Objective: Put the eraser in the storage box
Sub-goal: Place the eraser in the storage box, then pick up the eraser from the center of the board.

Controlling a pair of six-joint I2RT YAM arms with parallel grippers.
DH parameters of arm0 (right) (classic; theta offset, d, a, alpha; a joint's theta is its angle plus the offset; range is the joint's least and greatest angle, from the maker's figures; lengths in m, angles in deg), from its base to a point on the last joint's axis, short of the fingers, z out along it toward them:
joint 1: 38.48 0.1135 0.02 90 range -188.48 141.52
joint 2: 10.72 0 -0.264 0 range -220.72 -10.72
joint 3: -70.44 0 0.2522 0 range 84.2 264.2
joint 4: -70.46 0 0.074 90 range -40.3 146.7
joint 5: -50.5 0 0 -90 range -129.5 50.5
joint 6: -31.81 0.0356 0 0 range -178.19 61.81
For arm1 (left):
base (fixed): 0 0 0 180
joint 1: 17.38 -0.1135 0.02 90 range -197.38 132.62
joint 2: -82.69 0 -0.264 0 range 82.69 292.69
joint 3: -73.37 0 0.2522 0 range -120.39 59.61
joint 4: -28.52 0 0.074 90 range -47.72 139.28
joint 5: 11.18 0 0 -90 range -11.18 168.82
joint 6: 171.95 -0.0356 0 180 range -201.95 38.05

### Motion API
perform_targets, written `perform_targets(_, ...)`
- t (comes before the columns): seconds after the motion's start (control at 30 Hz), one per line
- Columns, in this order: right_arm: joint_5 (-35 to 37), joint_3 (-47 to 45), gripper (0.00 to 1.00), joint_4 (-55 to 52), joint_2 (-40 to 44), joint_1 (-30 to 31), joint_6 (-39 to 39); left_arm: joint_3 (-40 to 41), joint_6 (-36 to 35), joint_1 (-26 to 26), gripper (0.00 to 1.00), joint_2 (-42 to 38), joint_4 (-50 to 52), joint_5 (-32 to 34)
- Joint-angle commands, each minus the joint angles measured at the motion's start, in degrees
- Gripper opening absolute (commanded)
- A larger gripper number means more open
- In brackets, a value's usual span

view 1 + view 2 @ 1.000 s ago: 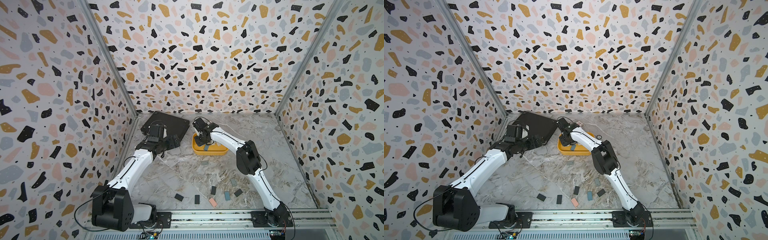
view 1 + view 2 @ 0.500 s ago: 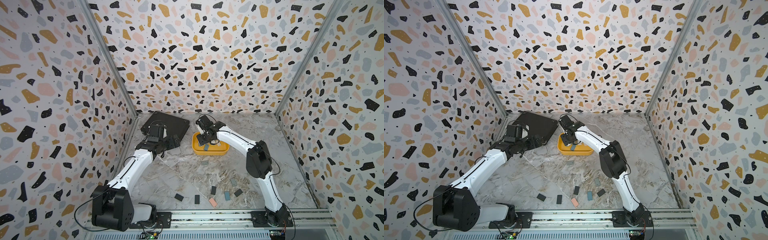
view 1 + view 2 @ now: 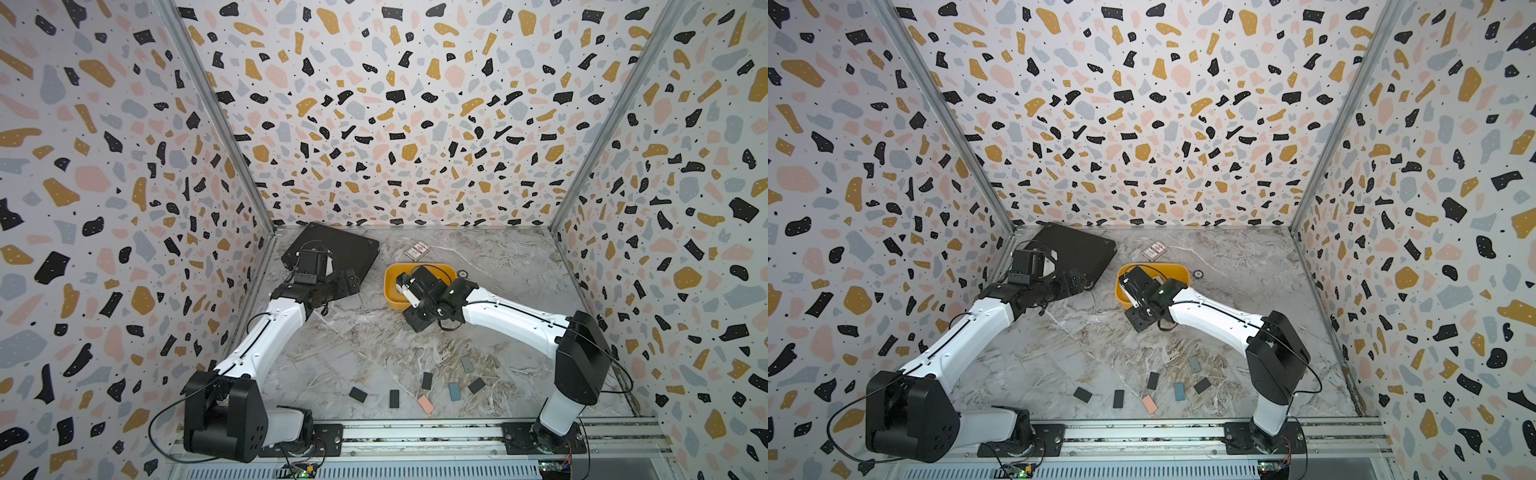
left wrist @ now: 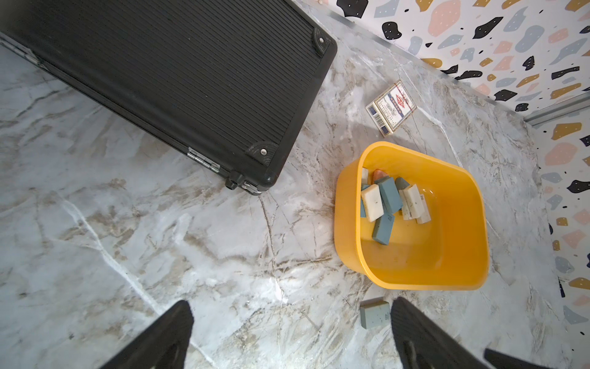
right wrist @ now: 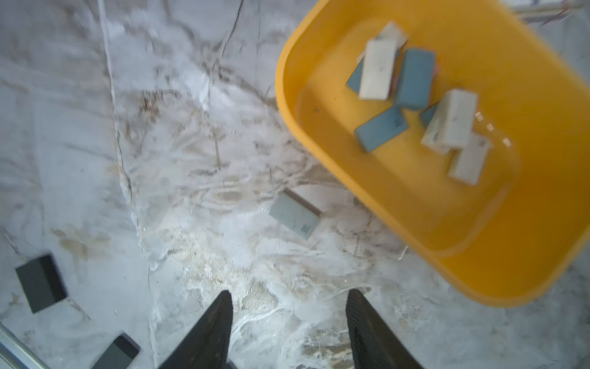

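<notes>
The right pincer [image 5: 290, 294] hangs with its two black fingers apart and nothing between them, over bare table just off the yellow box [image 5: 399, 204]. A grey eraser [image 5: 295, 214] lies flat just beside the box wall, not touching it. Inside the box sits a loose heap of blue and white erasers [image 5: 415, 80], some leaning on each other. The left pincer [image 4: 292, 303] is spread wide and empty too, held above the table near a corner of the black case [image 4: 159, 80]. The table [image 3: 353, 353] is grey-white marble print with brown streaks, closed in on three sides by speckled walls [image 3: 374, 104] of black, ochre, pink and grey chips, and a metal rail [image 3: 415, 432] runs along the front where both arms are mounted. The left wrist view shows a pack of cards [image 4: 391, 107] beyond the box and an orange-pink piece in the heap. In both top views the right wrist covers most of the heap and hides the grey eraser. Only the top views take in the whole scatter of loose erasers [image 3: 454, 391] near the rail: black, grey, blue, one pink. Against half a second back, the right arm has drawn away from above the box toward the rail, its elbow swung outward. The left arm has not stirred.
</notes>
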Motion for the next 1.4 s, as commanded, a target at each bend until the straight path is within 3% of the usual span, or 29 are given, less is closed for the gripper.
perform_targets(0.0, 1.2, -3.0, 0.6, 1.7, 1.2, 0.5, 2.1, -0.4, -0.2, -0.3, 0.97, -1.9, -0.7, -0.4)
perform_targets(0.37, 0.5, -9.5, 0.6, 9.4, -2.9, 0.5, 5.3, -0.5, 0.1, -0.3, 0.97, -2.5, -0.4, -1.0)
perform_targets(0.83, 0.8, -9.1, 0.59, 12.9, -8.8, -0.9, 6.3, -0.3, -0.2, -0.3, 0.97, -3.0, -0.2, -0.5)
perform_targets(1.37, -5.5, -8.2, 0.58, 17.1, -11.7, -2.1, 5.7, -0.5, -0.2, -0.3, 0.97, -2.9, -0.1, -0.3)
